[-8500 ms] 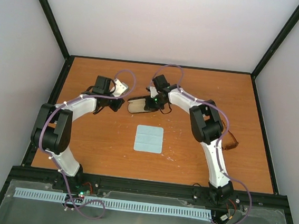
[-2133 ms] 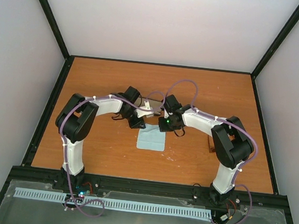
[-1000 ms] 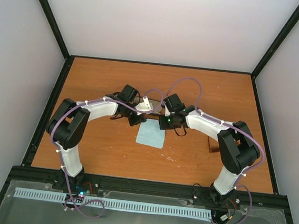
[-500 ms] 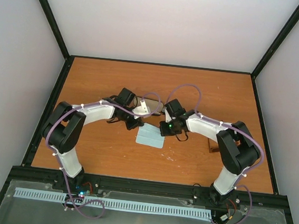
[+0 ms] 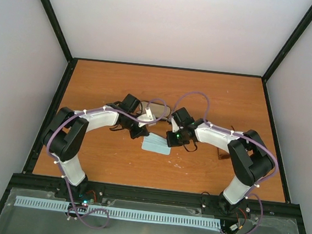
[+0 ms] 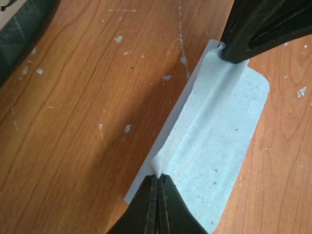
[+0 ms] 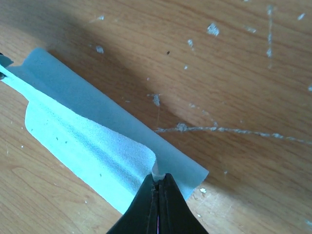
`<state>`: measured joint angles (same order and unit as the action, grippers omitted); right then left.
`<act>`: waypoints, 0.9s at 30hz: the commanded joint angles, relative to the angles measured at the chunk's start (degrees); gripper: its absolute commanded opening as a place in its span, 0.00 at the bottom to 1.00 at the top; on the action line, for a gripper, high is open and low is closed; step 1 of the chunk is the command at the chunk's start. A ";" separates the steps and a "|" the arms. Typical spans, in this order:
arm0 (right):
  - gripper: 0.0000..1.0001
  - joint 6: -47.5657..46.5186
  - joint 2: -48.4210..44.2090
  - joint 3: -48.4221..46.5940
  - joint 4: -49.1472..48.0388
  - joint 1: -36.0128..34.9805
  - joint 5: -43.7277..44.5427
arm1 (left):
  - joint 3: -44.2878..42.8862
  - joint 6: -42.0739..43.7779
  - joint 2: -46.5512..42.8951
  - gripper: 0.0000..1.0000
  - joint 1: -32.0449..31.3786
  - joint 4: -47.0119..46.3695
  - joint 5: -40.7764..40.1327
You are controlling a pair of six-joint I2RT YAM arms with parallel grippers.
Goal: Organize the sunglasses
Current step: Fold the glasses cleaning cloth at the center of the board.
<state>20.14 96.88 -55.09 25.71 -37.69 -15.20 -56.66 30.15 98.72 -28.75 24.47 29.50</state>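
Brown-tinted, thin-framed sunglasses [image 5: 220, 155] lie toward the right of a scuffed orange wooden table [image 5: 102, 161], partly hidden by the right arm. At centre, the left gripper [image 6: 157, 176] and right gripper [image 7: 157, 178], jaws pressed together, pinch opposite edges of a pale blue square cloth [image 6: 219, 126], a ridge raised between them. A black rounded case [image 6: 19, 29] lies just beyond.

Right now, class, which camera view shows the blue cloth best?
The left wrist view: nearly the whole cloth fills the frame, close up. The right wrist view clips its far end; the top view shows it small and partly hidden.
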 commanded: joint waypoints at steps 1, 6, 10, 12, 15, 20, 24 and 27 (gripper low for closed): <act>0.03 -0.33 -1.17 1.41 -1.07 -1.18 -0.85 | -0.20 1.59 -1.09 0.02 -0.57 2.44 2.49; 0.04 0.11 -0.49 1.95 -1.63 -2.17 -1.76 | 0.07 2.10 -0.89 0.06 -0.59 3.59 4.17; 0.09 0.34 -0.87 2.62 -1.91 -2.71 -2.04 | 1.05 1.80 -1.80 0.11 -0.60 3.61 4.47; 0.10 0.61 -1.26 2.93 -2.08 -2.84 -2.35 | 1.33 1.76 -2.21 0.11 -0.60 3.65 4.52; 0.10 0.67 -1.35 2.97 -1.55 -2.99 -2.76 | 1.53 2.10 -2.67 0.11 -0.60 4.08 4.95; 0.12 1.04 -2.65 3.72 -0.78 -3.35 -2.03 | 2.44 2.32 -3.73 0.12 -0.60 4.30 5.31; 0.13 1.39 -3.91 4.98 -0.85 -3.44 -2.97 | 3.24 2.05 -4.78 0.12 -0.60 3.82 5.31; 0.12 1.16 -4.07 5.50 -0.69 -3.59 -3.99 | 3.76 0.60 -5.46 0.12 -0.60 2.66 4.81</act>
<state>20.95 94.45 -50.50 24.64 -40.49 -17.80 -53.49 31.05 95.22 -28.75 27.90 33.47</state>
